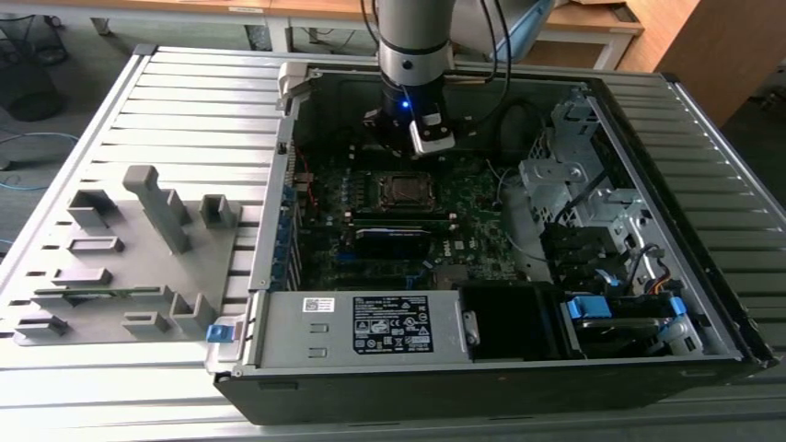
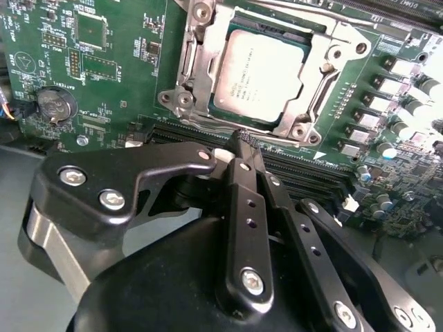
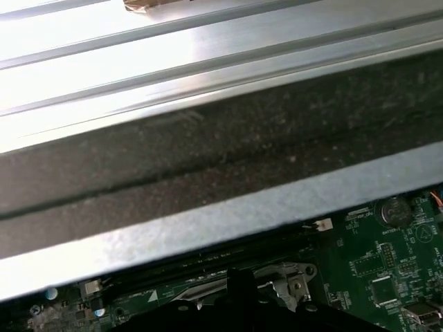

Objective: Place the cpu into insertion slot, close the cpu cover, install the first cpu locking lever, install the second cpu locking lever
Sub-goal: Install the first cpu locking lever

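**Silver chip sits in its socket, claw close by**

Silver-tan and flat, the cpu (image 2: pixel 265 75) lies inside the insertion slot (image 2: pixel 208 104) on the green motherboard (image 2: pixel 118 76). The cpu cover (image 2: pixel 322 104), a thin grey metal frame, lies flat around the chip, and the chip shows through the square window in its middle. Round screws sit at the corners of the frame.

In the second wrist view, the gripper (image 2: pixel 241 138) is black and sits very near the socket, just over the long black memory slots (image 2: pixel 304 173) beside it. Its two thin fingers (image 2: pixel 243 207) come together at the tips, and nothing is held between them. The tips point at the edge of the cover but do not clearly touch it.

In the exterior view, the arm (image 1: pixel 411 46) reaches down into the open computer case (image 1: pixel 491 368), which lies on a grey ribbed table (image 1: pixel 184 101). The gripper (image 1: pixel 424 138) hangs over the far part of the board, just behind the socket with the cpu (image 1: pixel 402 189). A grey power box (image 1: pixel 356 327) with a white label fills the near side of the case. To the exterior view's left of the case, a grey tray (image 1: pixel 123 267) with blocky holders rests on the table.

In the first wrist view, the grey metal wall of the case (image 3: pixel 221 207) runs across above a strip of green board.
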Motion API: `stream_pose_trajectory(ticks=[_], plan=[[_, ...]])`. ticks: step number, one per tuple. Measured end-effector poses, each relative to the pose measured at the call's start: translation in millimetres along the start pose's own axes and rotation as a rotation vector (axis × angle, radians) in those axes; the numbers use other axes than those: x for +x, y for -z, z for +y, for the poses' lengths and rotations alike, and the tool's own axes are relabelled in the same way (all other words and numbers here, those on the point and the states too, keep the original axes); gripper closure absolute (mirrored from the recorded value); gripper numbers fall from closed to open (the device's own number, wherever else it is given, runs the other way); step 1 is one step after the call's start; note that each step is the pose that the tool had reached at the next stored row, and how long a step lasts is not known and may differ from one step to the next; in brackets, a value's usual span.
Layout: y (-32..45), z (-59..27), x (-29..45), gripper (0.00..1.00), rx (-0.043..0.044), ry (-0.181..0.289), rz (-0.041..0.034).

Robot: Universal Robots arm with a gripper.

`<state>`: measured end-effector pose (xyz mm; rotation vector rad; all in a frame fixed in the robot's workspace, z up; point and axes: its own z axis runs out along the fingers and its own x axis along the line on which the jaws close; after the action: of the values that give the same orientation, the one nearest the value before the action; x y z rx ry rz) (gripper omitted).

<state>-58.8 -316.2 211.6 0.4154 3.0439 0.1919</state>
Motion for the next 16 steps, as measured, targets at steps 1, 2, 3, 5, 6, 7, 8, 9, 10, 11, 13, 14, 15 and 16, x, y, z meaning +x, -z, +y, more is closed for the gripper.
stream_pose_trajectory(ticks=[1,2,3,5,6,7,8,9,10,11,13,14,15,16], plan=[[0.0,0.0,0.0,0.89,0.0001,0.0,0.0003],[0.0,0.0,0.0,0.89,0.0001,0.0,0.0004],[0.0,0.0,0.0,0.89,0.0001,0.0,0.0006],[-0.1,0.1,-0.1,0.89,0.0012,0.001,0.0003],[-0.2,0.1,-0.1,0.89,0.003,0.004,0.0002],[-0.1,0.0,-0.1,0.89,0.0057,0.009,0.0005],[-0.1,0.0,-0.1,0.89,0.0076,0.017,0.0009],[-0.1,0.0,0.0,0.89,0.0095,0.025,0.0015],[-0.1,0.0,0.0,0.89,0.0112,0.034,0.0021],[0.0,-0.1,0.0,0.89,0.0127,0.042,0.0026],[0.1,-0.5,-0.1,0.89,0.0151,0.053,0.0034],[0.1,-1.0,-0.3,0.89,0.0152,0.057,0.0037],[0.1,-1.7,-0.5,0.89,0.015,0.06,0.0041],[0.2,-2.5,-0.7,0.89,0.015,0.063,0.0044]])
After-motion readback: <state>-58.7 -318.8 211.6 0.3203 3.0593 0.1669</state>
